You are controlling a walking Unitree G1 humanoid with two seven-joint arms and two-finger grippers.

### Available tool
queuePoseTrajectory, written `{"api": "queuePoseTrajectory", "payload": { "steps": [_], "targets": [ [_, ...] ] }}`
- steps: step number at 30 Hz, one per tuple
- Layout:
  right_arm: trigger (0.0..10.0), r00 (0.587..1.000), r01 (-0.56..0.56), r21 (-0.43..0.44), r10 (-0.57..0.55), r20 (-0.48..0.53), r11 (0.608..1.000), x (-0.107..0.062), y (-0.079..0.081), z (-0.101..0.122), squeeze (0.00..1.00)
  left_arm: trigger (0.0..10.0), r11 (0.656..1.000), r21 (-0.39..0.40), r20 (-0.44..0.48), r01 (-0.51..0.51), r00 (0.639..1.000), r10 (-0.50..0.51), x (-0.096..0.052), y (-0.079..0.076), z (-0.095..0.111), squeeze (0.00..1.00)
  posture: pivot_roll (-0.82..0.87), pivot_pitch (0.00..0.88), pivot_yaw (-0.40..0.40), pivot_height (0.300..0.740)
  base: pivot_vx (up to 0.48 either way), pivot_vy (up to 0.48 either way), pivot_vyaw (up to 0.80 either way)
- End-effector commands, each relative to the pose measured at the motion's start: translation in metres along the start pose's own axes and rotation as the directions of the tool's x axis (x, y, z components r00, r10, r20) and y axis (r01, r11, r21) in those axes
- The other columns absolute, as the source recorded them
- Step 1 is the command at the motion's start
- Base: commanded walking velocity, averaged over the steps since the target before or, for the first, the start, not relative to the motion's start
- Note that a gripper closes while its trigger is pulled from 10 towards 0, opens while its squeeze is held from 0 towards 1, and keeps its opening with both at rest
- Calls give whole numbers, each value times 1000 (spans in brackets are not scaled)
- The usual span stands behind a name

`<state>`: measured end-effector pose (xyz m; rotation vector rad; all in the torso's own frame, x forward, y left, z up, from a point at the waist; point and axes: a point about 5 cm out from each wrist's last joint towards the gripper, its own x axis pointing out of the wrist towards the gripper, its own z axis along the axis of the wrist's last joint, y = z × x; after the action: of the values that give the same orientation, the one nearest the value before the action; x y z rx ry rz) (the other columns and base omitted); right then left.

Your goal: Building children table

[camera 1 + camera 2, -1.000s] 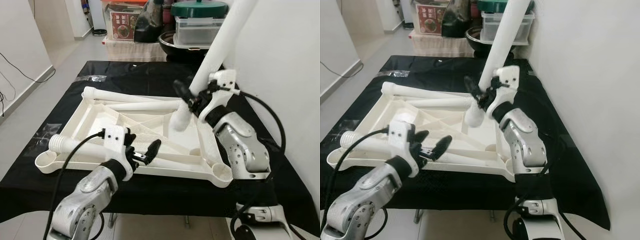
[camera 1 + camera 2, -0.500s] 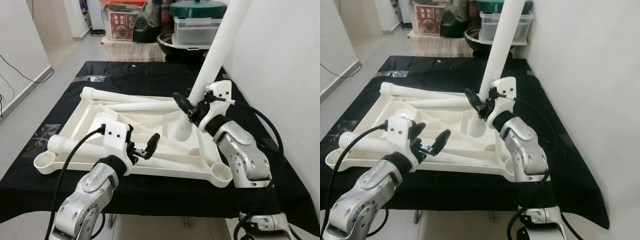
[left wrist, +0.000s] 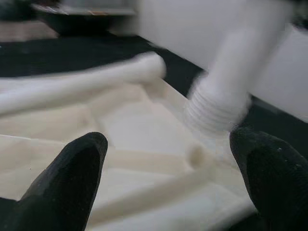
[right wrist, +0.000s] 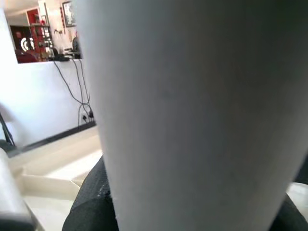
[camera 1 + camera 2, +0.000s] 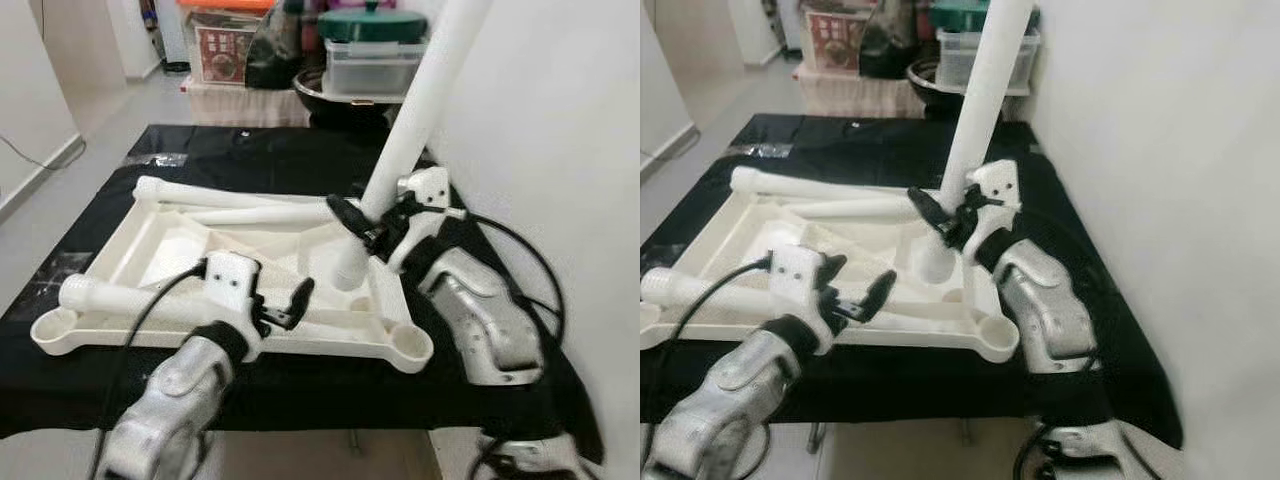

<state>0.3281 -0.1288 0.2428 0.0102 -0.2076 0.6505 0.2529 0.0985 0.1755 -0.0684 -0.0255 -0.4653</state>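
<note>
The white tabletop (image 5: pixel 170 240) is lying upside down on the black-covered table (image 5: pixel 300 150), and the right gripper (image 5: pixel 372 225) is clamping a long white leg (image 5: pixel 410 120) that is tilting up and away from the tabletop, its threaded lower end (image 3: pixel 214 103) hanging just above the tabletop's right side. The left gripper (image 5: pixel 275 305) is hovering over the tabletop's near rail with its fingers (image 3: pixel 72 178) spread apart, while three more legs (image 5: pixel 240 197) are lying across the tabletop.

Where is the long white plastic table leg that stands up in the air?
The long white plastic table leg is tilted in the right hand, its lower end over the right side of the upturned white tabletop.
</note>
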Motion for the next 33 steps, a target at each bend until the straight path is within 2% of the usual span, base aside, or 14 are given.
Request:
{"api": "queuePoseTrajectory", "payload": {
  "steps": [1, 2, 3, 4, 5, 8, 13, 16, 23, 33],
  "targets": [
    [10000, 998, -56, -12, 56, 12, 998, 1, 5, 5, 0, 10000, 999, 12, -93, 29, 995, -28, -6, -2, -16, 0, -71, 63, -52, 740, 0, 0, 0],
    [10000, 997, -76, -30, 76, 6, 997, 0, 3, 8, 0, 10000, 996, 8, -114, 88, 990, -86, -10, -9, -20, 0, -71, 66, -52, 740, 0, 0, 0],
    [10000, 997, -76, -30, 76, 6, 997, 0, 3, 8, 0, 10000, 996, 8, -114, 88, 990, -86, -10, -9, -20, 0, -71, 66, -52, 740, 0, 0, 0],
    [10000, 996, -92, -45, 92, 1, 995, -2, 0, 10, 0, 10000, 990, -1, -132, 144, 981, -143, -15, -16, -23, 0, -70, 68, -52, 740, 0, 0, 0],
    [10000, 996, -92, -45, 92, 1, 995, -2, 0, 10, 0, 10000, 990, -1, -132, 144, 981, -143, -15, -16, -23, 0, -70, 68, -52, 740, 0, 0, 0],
    [10000, 993, -119, -87, 118, -15, 989, -6, -10, 17, 0, 10000, 973, -23, -183, 231, 955, -231, -25, -27, -29, 0, -69, 74, -53, 740, 0, 0, 0],
    [10000, 993, -116, -99, 115, -19, 988, -7, -14, 20, 0, 10000, 976, -8, -193, 219, 957, -216, -26, -26, -29, 0, -65, 78, -53, 740, -310, 0, 0],
    [10000, 993, -121, -100, 120, -22, 988, -7, -12, 18, 0, 10000, 985, 24, -145, 171, 975, -166, -22, -19, -24, 0, -62, 80, -51, 740, 0, 0, 0],
    [10000, 992, -126, -94, 124, -33, 987, -8, -9, 14, 0, 10000, 983, 64, -100, 173, 981, -166, -20, -18, -18, 0, -64, 84, -43, 740, 0, 0, 0],
    [10000, 994, -107, -95, 103, -48, 990, -8, -11, 12, 0, 10000, 988, 73, -119, 135, 985, -126, -19, -16, -24, 0, -68, 85, -43, 740, 0, 0, 0]
  ]
}}
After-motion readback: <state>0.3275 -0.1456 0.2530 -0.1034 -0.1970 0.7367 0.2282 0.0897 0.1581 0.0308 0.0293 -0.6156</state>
